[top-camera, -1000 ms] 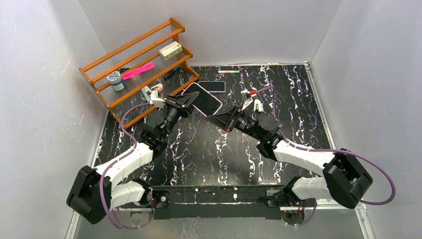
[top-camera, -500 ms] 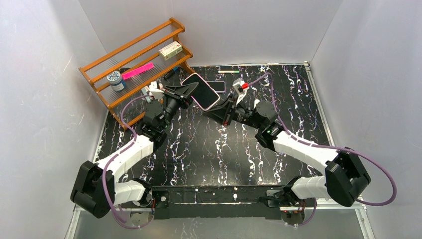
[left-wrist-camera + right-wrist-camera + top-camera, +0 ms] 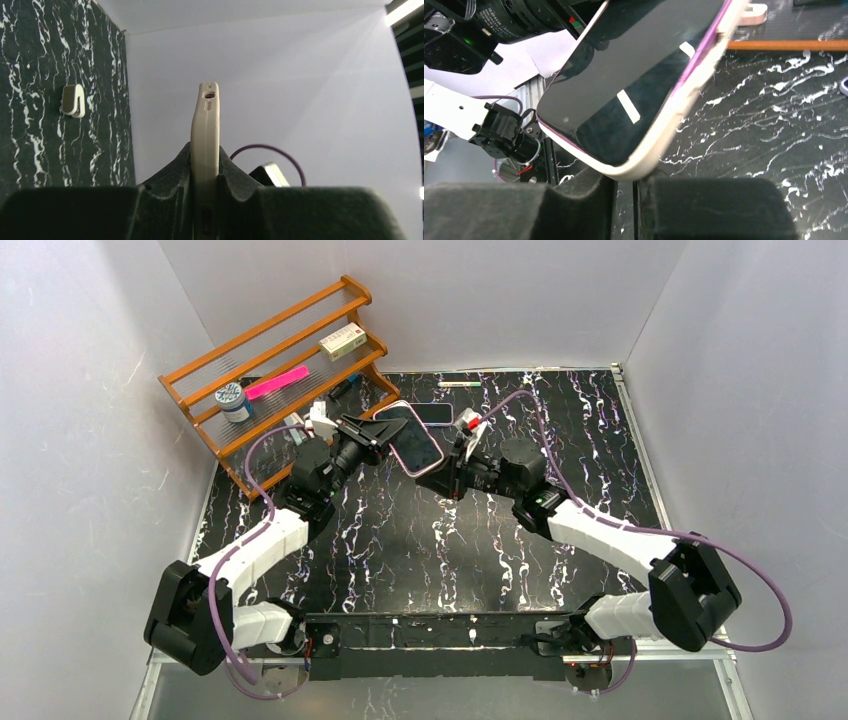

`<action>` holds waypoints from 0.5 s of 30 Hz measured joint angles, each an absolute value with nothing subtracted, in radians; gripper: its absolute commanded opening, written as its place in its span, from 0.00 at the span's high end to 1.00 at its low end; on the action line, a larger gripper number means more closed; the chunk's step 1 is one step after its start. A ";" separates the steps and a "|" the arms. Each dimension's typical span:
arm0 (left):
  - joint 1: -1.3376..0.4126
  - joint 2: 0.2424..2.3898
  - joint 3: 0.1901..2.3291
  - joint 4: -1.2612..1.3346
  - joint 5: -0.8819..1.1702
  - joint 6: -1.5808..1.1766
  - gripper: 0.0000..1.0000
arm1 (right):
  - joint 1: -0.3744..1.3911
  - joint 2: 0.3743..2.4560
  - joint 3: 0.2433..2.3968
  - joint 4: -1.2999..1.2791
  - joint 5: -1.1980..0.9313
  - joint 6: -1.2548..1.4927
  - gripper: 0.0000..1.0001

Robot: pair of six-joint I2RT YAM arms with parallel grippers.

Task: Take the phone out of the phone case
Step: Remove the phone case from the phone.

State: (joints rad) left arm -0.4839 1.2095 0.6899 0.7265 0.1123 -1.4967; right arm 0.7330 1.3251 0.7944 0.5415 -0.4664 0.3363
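Note:
The phone (image 3: 412,438), dark screen and purple edge, sits in a cream case (image 3: 432,467) and is held tilted above the table. My left gripper (image 3: 382,436) is shut on its left side. In the left wrist view the case (image 3: 205,120) stands edge-on, clamped at my left gripper (image 3: 205,152). My right gripper (image 3: 452,456) is at the phone's lower right corner. In the right wrist view the screen (image 3: 624,75) and case rim (image 3: 684,107) fill the top. The case corner rests just above my right gripper (image 3: 626,177), whose jaws are closed to a narrow slit and hold nothing.
A second dark phone (image 3: 433,413) lies flat behind the held one. A wooden rack (image 3: 270,370) with a pink item, a box and a tin stands at the back left. A green pen (image 3: 458,384) lies by the back wall. A white clip (image 3: 73,100) lies on the table.
My left gripper has held the cased phone nearly in place. My right gripper has moved down to the phone's corner.

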 measured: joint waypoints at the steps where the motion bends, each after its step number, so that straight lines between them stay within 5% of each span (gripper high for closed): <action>1: -0.471 1.209 0.690 0.725 0.145 -1.478 1.00 | 0.727 1.312 0.787 0.527 -0.468 0.335 0.65; 7: -0.398 1.213 0.690 0.703 0.313 -1.372 1.00 | 0.655 1.190 0.741 0.418 -0.532 0.341 0.35; 15: -0.334 1.254 0.748 0.687 0.522 -1.218 1.00 | 0.616 1.169 0.772 0.254 -0.686 0.324 0.22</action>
State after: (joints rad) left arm -0.3336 1.2537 0.7479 0.6868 0.5217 -1.2179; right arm 0.6159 1.1687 0.7719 0.2539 -0.6865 0.3244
